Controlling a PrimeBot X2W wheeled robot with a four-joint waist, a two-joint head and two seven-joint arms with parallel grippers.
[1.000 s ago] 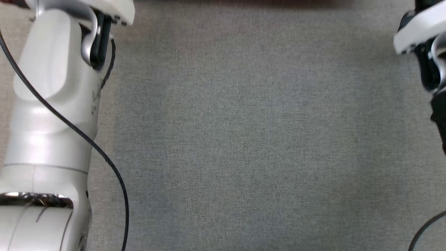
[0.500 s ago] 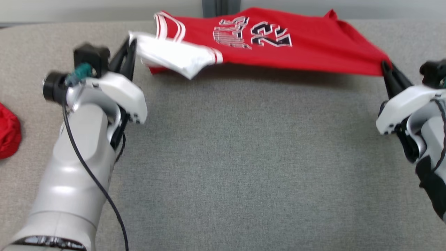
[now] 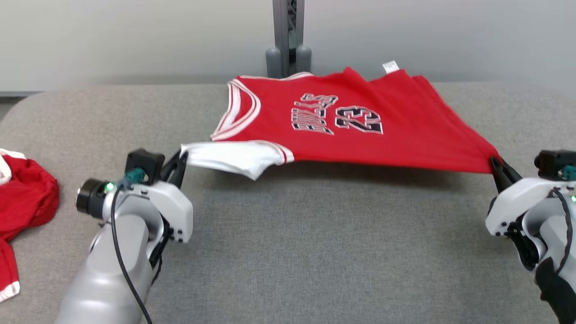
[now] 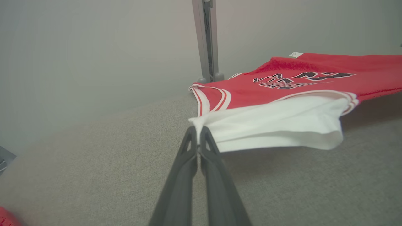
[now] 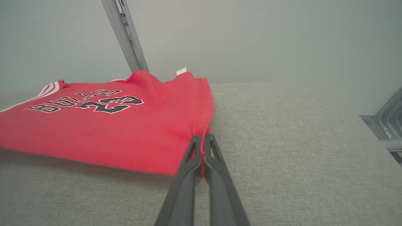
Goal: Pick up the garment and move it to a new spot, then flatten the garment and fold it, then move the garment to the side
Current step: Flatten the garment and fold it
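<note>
The garment [image 3: 360, 135] is a red short-sleeved jersey with white trim and the number 23, stretched between my two grippers above the grey cloth table [image 3: 315, 234]. Its far edge rests on the table by the back wall, its near edge hangs lifted. My left gripper [image 3: 180, 158] is shut on a white sleeve of the garment [image 4: 314, 81]; my left gripper [image 4: 197, 130] pinches that sleeve's tip. My right gripper [image 3: 495, 163] is shut on the red hem corner. In the right wrist view the right gripper [image 5: 202, 139] clamps the garment [image 5: 110, 125] at its edge.
A second red garment [image 3: 22, 202] lies crumpled at the table's left edge. A grey post [image 3: 288, 36] stands against the wall behind the jersey. A metal frame [image 5: 386, 125] shows beyond the table's right side. Bare table lies in front of the jersey.
The head camera has tilted up from the bare table to the far side. Since half a second ago the garment hangs the same way between both shut grippers, still stretched taut.
</note>
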